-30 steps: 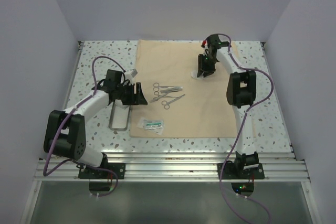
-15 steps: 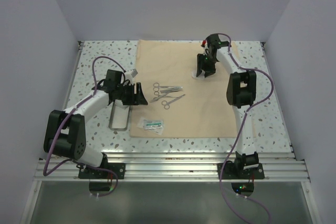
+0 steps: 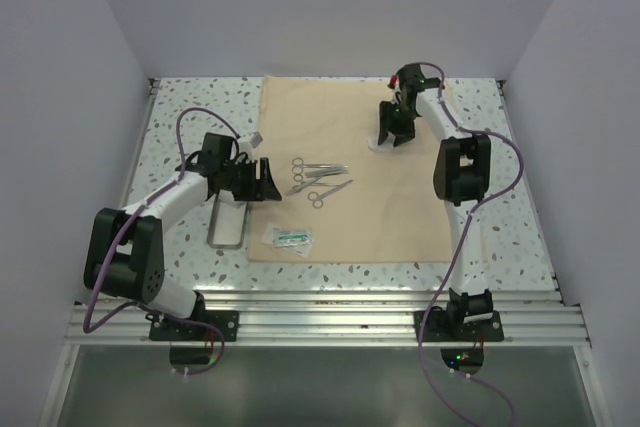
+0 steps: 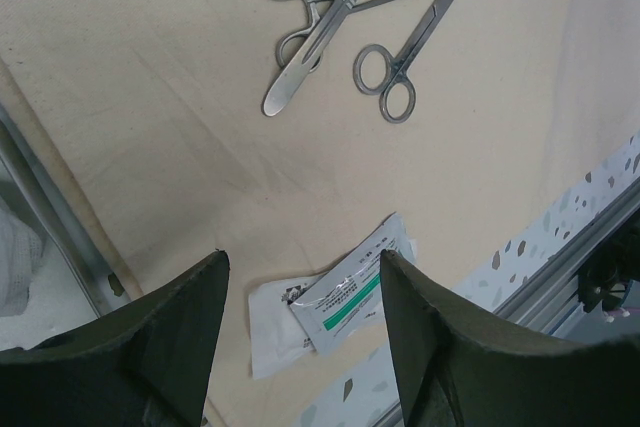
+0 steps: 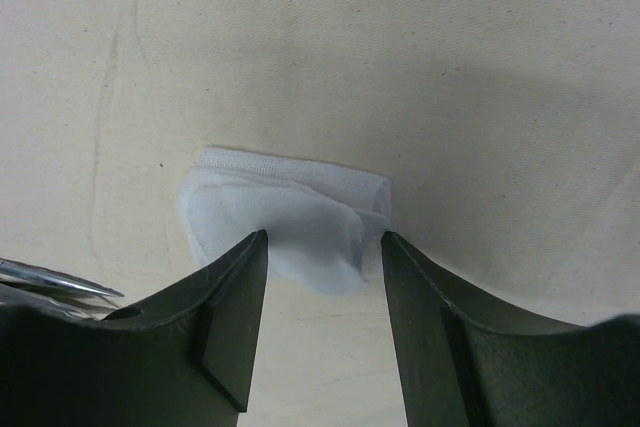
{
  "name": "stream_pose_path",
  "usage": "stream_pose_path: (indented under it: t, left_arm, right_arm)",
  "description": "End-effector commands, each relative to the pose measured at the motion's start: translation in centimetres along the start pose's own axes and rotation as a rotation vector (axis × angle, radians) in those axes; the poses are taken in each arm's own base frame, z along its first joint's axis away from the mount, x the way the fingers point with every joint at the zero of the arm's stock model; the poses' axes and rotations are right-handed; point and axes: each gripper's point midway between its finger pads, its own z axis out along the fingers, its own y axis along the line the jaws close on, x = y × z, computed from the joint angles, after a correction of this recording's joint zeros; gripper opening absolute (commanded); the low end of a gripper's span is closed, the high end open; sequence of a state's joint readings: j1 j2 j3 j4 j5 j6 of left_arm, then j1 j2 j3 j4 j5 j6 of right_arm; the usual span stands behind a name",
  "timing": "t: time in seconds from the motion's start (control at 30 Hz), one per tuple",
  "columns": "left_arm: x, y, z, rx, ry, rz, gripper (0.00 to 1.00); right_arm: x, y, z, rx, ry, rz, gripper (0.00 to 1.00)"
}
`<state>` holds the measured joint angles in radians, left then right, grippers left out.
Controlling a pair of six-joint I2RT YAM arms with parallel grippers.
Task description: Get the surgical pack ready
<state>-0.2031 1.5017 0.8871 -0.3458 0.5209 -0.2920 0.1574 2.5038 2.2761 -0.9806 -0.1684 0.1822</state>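
Found the beige cloth (image 3: 400, 207) spread flat across the middle of the speckled surface (image 3: 180, 107). Noted silver scissor-like instruments (image 3: 318, 179) lying in a loose cluster on the cloth, left of its centre. Noted two overlapping white packets (image 4: 340, 302), one with a green stripe, on the cloth close to its near left corner. Recorded a small steel tray (image 3: 228, 232) on the bare surface just beside the cloth's left edge, partly under the left arm (image 3: 170, 197). Observed the left claw (image 3: 268, 179) at the cloth's left edge, just left of the instruments, jaws standing wide and gripping nothing. Confirmed this in the wrist view, with the packets visible on the cloth beyond the gap. Located the right claw (image 3: 393, 135) over the far right part of the cloth, jaws parted to either side of a crumpled white gauze square (image 5: 290, 217) lying on the cloth. Could not settle any contact between fingers (image 5: 230, 317) and gauze.
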Motion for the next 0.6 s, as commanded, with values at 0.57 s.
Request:
stream_pose_path:
  t: [0.57]
  left_arm:
    - [-0.6,0.0,0.3,0.028,-0.022,0.026,0.66]
  right_arm:
    - [-0.9,0.3,-0.4,-0.028,-0.035,0.006,0.55]
